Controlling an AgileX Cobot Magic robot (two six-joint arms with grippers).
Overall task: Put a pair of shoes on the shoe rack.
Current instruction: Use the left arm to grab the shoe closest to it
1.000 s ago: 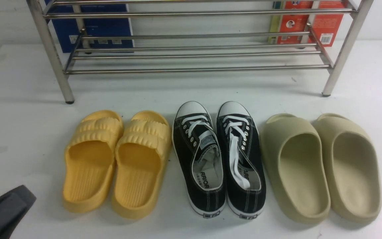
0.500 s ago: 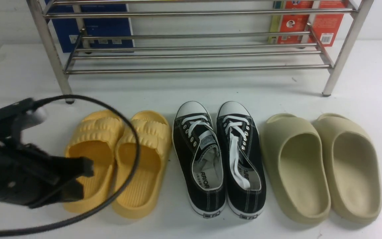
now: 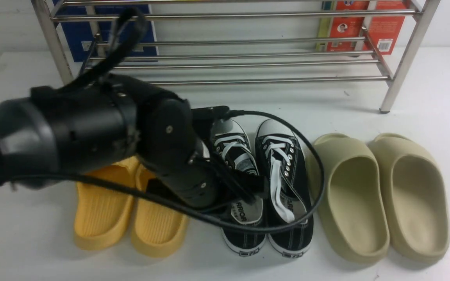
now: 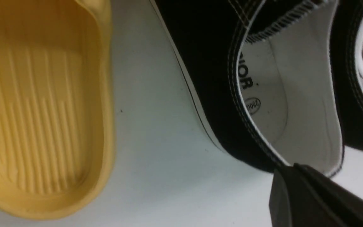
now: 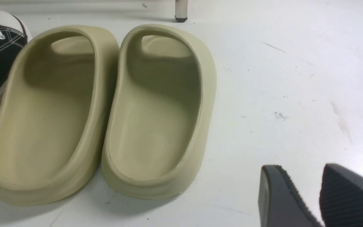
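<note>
- Hanging over the left-hand sneaker (image 3: 244, 234), the left fingers (image 4: 291, 192) were together, holding nothing.
- The right fingers (image 5: 345, 198) stood apart, empty.
- Both black sneakers, including the right-hand one (image 3: 297, 234), sat on the counter (image 3: 404, 121) before the rack (image 3: 268, 80), between yellow slides (image 3: 100, 210) and beige ones (image 3: 361, 210).

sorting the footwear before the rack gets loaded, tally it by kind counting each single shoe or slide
Black canvas low-top sneakers with white laces: 2
Yellow ribbed slides: 2
Beige-olive foam slides: 2
Total: 6
</note>
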